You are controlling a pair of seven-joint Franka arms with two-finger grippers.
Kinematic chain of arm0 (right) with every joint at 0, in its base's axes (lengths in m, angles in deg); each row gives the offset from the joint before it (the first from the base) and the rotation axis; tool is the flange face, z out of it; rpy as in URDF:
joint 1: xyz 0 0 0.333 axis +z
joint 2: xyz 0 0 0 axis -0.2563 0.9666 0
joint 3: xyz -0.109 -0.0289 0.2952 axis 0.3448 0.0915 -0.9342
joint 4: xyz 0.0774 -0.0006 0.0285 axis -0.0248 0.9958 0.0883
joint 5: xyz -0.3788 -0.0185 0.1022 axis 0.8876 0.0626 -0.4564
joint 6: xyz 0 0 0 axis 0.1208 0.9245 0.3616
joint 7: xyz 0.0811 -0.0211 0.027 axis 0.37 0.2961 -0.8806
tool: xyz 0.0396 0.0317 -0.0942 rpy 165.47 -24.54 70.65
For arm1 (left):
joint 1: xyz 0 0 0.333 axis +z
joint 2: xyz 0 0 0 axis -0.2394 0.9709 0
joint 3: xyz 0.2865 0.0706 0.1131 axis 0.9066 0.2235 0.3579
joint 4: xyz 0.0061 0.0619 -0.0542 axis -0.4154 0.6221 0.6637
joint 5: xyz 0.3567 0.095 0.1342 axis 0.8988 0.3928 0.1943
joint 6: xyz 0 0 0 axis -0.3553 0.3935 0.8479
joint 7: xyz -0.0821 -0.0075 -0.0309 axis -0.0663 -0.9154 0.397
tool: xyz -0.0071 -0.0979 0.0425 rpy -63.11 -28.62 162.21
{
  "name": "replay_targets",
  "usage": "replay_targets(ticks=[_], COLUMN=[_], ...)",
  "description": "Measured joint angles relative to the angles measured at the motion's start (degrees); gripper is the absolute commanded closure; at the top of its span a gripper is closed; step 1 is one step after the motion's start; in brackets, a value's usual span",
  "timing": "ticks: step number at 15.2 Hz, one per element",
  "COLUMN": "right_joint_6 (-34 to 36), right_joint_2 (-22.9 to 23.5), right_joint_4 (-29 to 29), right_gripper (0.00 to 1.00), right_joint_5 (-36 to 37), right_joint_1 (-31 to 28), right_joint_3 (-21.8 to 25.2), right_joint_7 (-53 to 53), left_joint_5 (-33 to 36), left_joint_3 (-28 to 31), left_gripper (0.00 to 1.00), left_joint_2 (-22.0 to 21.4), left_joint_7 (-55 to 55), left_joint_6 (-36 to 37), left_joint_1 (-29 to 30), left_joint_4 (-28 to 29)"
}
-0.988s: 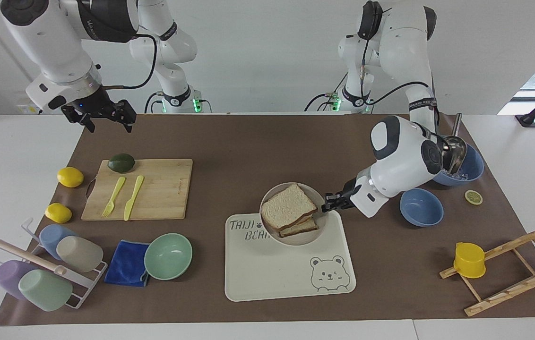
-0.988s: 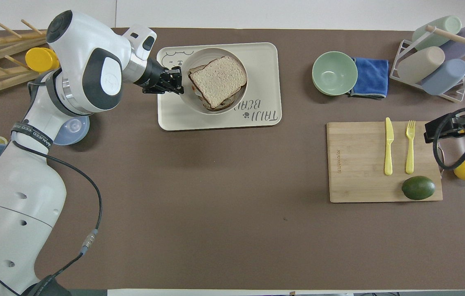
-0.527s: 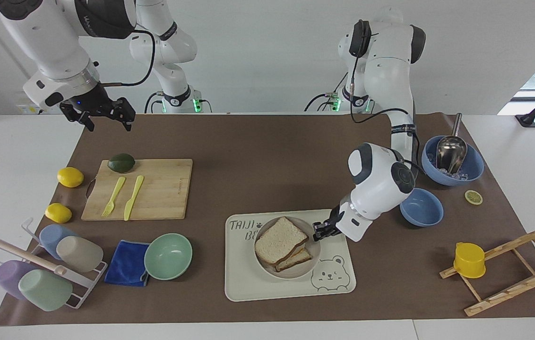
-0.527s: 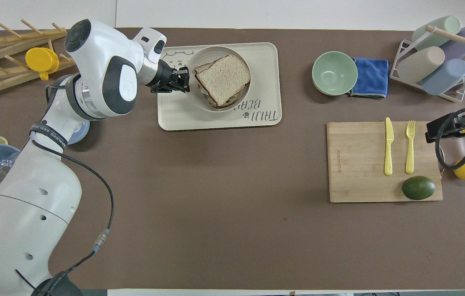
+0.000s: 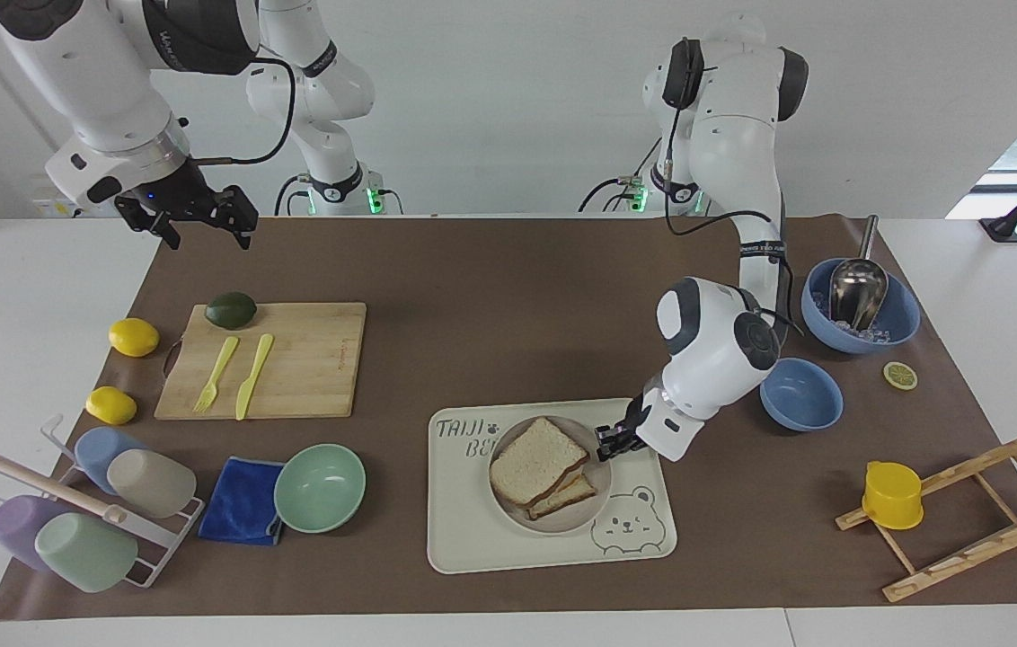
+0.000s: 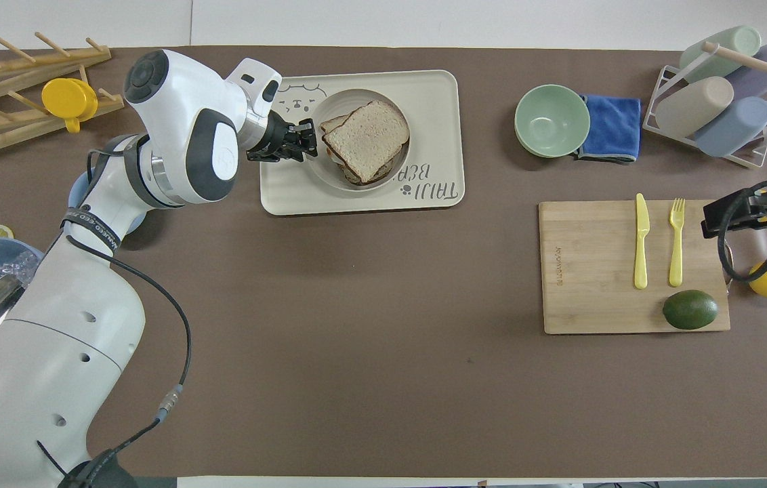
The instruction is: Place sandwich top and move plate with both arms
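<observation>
The plate (image 5: 562,524) rests on the cream bear tray (image 5: 473,539). It holds a stacked sandwich with the plain wheat sandwich top (image 5: 537,458) lying uppermost, slightly askew. My left gripper (image 5: 605,440) is low over the tray and opening at the plate's rim, on the side toward the left arm's end. In the overhead view the left gripper (image 6: 309,132) meets the plate (image 6: 349,97) beside the sandwich top (image 6: 366,132). My right gripper (image 5: 203,232) waits open and empty in the air, over the table's edge by the cutting board's avocado corner; it shows at the overhead view's edge (image 6: 707,222).
A mint green bowl (image 5: 320,487), blue cloth (image 5: 241,500) and cup rack (image 5: 77,517) lie toward the right arm's end. A cutting board (image 5: 293,368) holds a fork, a knife and an avocado. Two blue bowls (image 5: 800,394) and a wooden rack with a yellow cup (image 5: 892,494) lie by the left arm.
My left gripper has carried the plate with the sandwich away from the robots and down onto the middle of the bear tray. The right gripper has hardly moved.
</observation>
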Motion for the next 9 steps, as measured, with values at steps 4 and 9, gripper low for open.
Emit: replay_targets(ticks=[4, 9], right_joint_6=[0.0, 0.0], right_joint_2=[-0.01, -0.02], right_joint_4=[0.03, 0.04], right_gripper=[0.0, 0.0], right_joint_5=[0.0, 0.0], right_joint_1=[0.0, 0.0], right_joint_3=[0.0, 0.0], right_joint_7=[0.0, 0.0], left_joint_5=[0.12, 2.45], left_joint_3=[2.69, 8.09], left_gripper=[0.0, 0.0], left_joint_2=[-1.21, -6.35], left_joint_7=[-0.01, -0.01], left_joint_6=[2.91, 4.9], left_joint_1=[0.11, 0.41], left_joint_4=[-0.41, -0.71])
